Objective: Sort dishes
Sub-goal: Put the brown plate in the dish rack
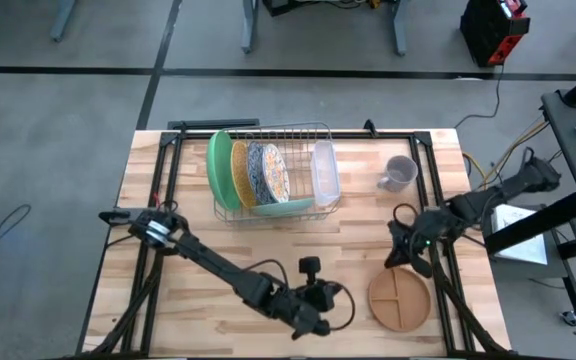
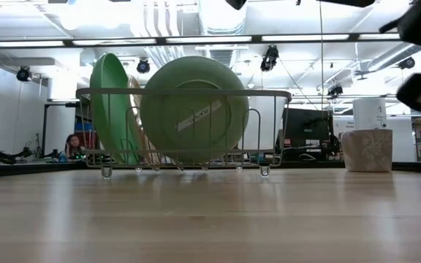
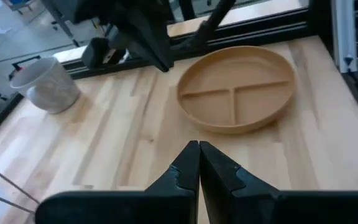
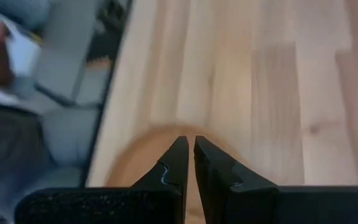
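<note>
A brown three-section plate (image 1: 400, 298) lies flat on the table near its front right edge, and the left wrist view also shows this divided plate (image 3: 236, 90). My right gripper (image 4: 188, 152) is shut and hangs over the plate's far rim (image 4: 143, 149); I cannot tell whether it touches. My left gripper (image 3: 199, 155) is shut on nothing at the table's near middle (image 1: 320, 298), pointing at the brown plate. The green plate (image 1: 218, 168), gold plate (image 1: 239, 172), floral plate (image 1: 268, 172) and pale teal plate (image 2: 194, 109) stand on edge in the wire rack (image 1: 308, 132).
A small grey mug (image 1: 398, 175) stands at the far right, beside the rack. A clear container (image 1: 325, 170) sits in the rack's right end. Bare wood lies between the rack and the near edge. Black frame rails (image 1: 438, 200) run along both sides of the table.
</note>
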